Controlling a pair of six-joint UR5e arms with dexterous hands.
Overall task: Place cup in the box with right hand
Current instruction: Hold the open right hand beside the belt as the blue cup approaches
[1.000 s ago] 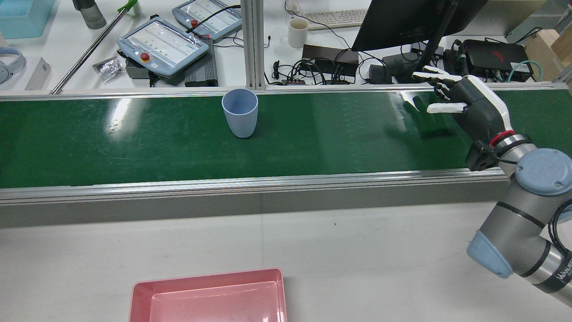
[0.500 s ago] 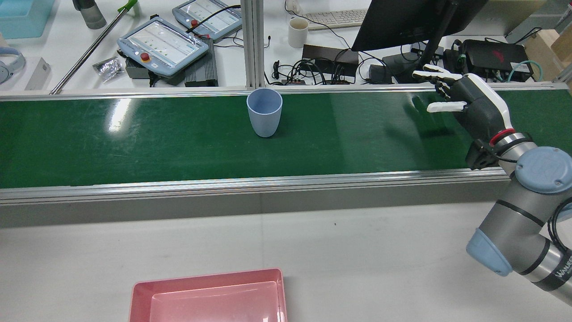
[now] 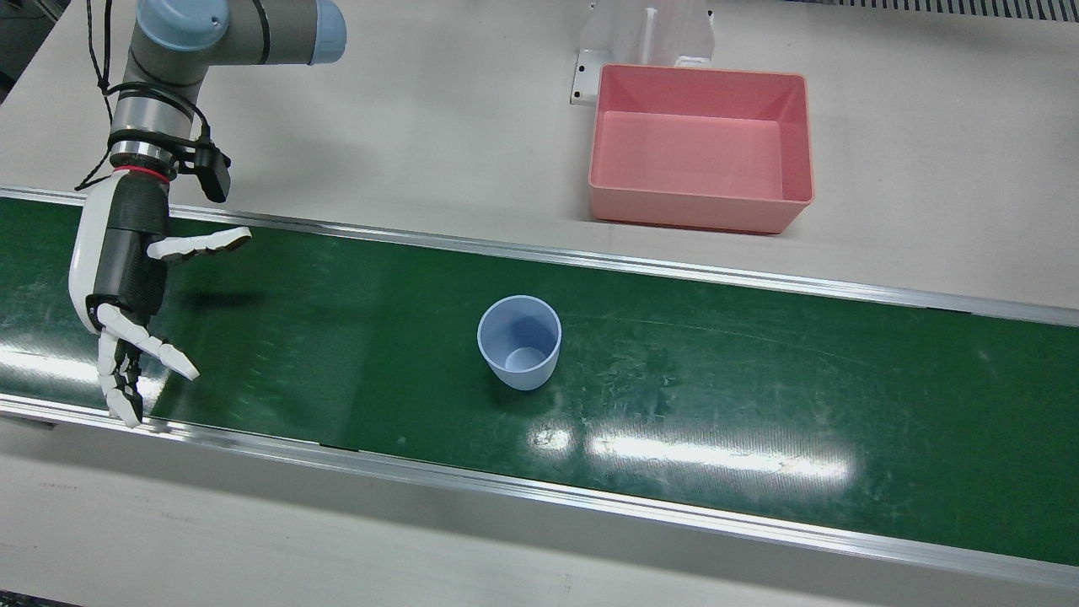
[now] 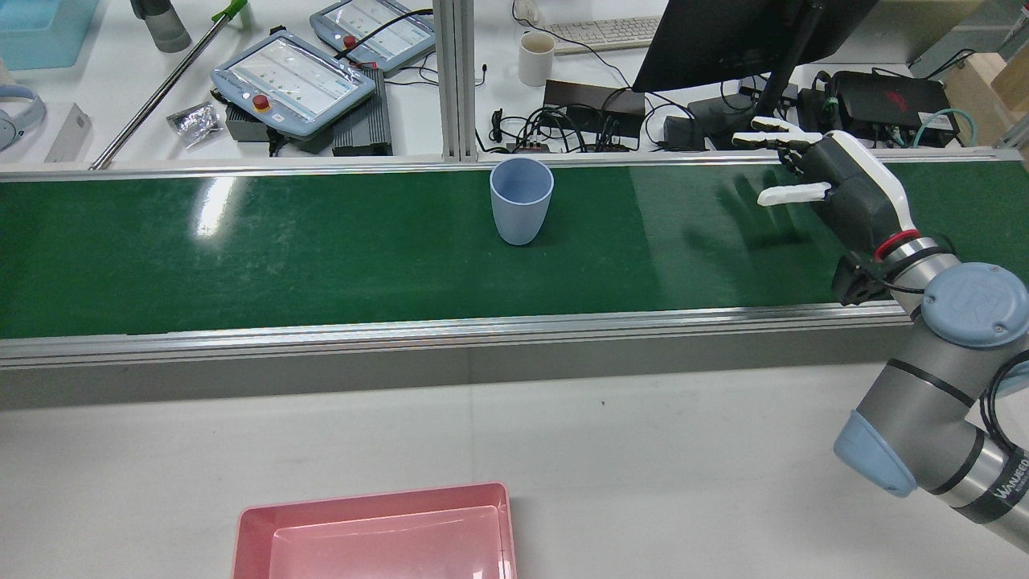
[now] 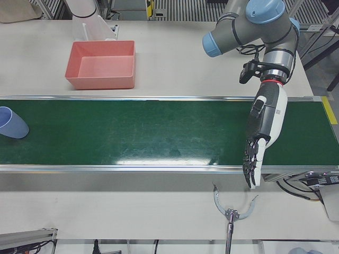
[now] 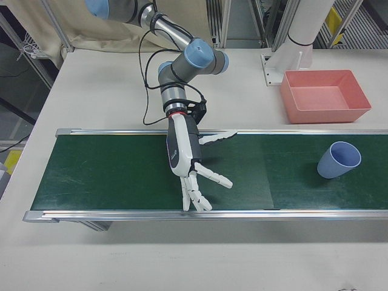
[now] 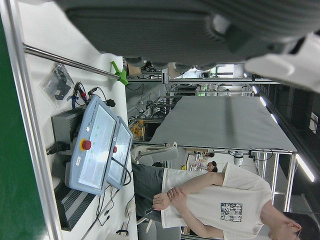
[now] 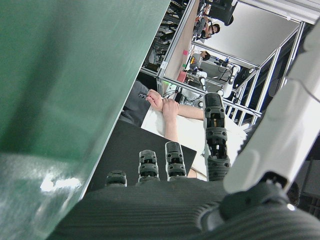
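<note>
Ideally the right hand (image 4: 836, 181), fingers spread and empty, should meet the upright pale-blue plastic cup (image 4: 521, 200) on the green conveyor belt (image 4: 321, 249) side-on, wrapping its middle.

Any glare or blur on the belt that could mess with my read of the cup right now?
Front view: bright glare streaks on the glossy green conveyor belt lie just beside the light-blue plastic cup, which stays sharp. Rear view: a glare patch sits far to the cup's left; the open right hand casts a soft shadow. Right hand view: the belt is blurred up close.
</note>
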